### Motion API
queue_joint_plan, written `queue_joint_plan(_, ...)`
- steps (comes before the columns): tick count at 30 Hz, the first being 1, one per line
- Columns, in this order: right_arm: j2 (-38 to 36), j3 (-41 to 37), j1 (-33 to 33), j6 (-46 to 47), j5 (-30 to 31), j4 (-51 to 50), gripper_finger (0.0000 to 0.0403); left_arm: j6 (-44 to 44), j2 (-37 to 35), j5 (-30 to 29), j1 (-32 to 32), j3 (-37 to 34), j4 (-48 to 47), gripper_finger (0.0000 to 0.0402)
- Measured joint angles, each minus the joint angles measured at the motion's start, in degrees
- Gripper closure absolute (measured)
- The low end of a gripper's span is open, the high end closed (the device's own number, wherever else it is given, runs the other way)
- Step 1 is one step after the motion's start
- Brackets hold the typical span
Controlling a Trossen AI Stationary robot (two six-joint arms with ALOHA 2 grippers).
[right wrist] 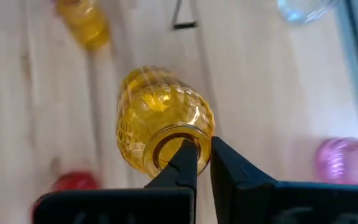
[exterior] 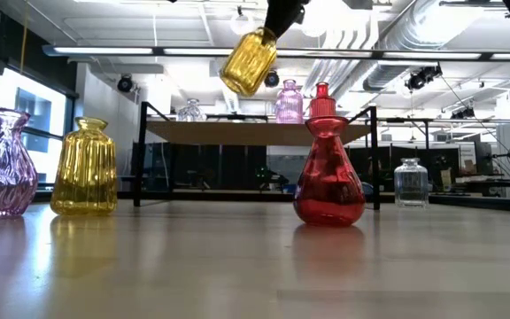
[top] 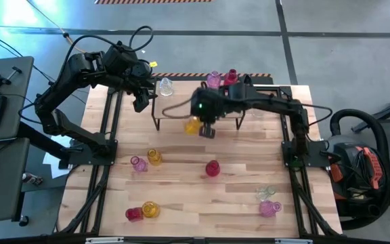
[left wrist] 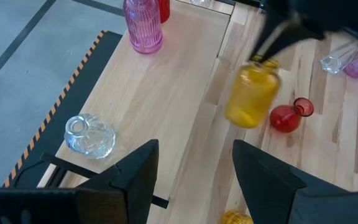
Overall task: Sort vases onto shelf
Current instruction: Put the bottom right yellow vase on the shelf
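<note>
Since it pinches the rim, one finger inside the neck, the right pincer (right wrist: 202,163) carries the amber-yellow vase (right wrist: 164,119) tilted, above the shelf (top: 181,108) edge. Left pincer (left wrist: 191,174) waits part-open, empty, over the shelf's other end.

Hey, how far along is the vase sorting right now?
Done: three vases stand on the shelf: a clear vase, a pink vase and a red vase. In hand: the right gripper carries a yellow vase by its rim, tilted, above the table near the shelf's front edge. The left gripper waits open by the shelf. Left: around eight vases remain on the table.
</note>
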Motion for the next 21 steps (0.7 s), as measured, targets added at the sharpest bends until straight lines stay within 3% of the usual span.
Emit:
queue_joint_plan(9,0.00,0.00,-8.46,-9.14,-0.02,10.42,0.0403,0.00,-0.02,0.00,0.00,0.00,-0.01,0.0204)
queue_joint_plan(21,0.39,0.00,-16.92,-16.27,0.02,15.60,0.0403,0.02,-0.01,0.00,0.01,0.00,0.00,0.0204)
